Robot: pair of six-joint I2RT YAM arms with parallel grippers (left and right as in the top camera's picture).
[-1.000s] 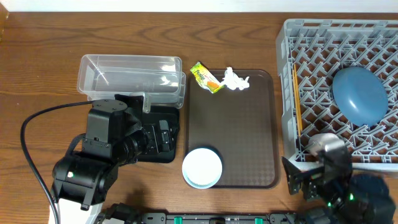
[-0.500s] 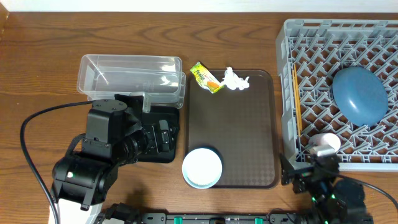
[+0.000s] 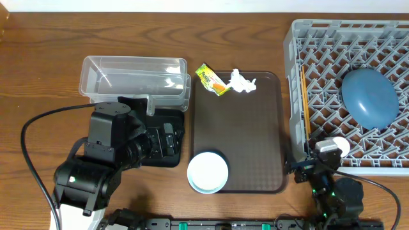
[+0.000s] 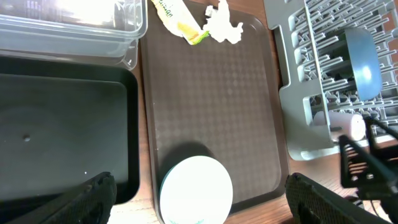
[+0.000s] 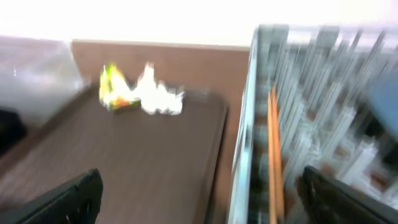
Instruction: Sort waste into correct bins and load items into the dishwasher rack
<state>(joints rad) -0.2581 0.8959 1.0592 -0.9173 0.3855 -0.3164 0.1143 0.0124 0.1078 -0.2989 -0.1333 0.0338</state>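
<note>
The dishwasher rack [image 3: 348, 96] is seen as a grey lattice crate at the right of the table. The dark-blue bowl-plate [image 3: 369, 98] is tilted among its pegs, and the wooden chopsticks [image 3: 305, 105] are laid along its left wall. The white bowl [image 3: 208, 171] is set on the near edge of the brown serving tray [image 3: 249, 140]. The wrapper [image 3: 211, 80] and the tissue [image 3: 241, 82] are found at its far edge.

From overhead, the black tray [image 3: 169, 137] is largely hidden by the left arm. It is shown plainly in the left wrist view, beside the clear tub [image 3: 134, 80]. The right wrist view is blurred. The pale item [image 4: 345, 122] at the rack's near edge cannot be identified.

The left gripper [image 4: 198, 180] and the right gripper [image 5: 199, 183] are both spread wide, with nothing held.
</note>
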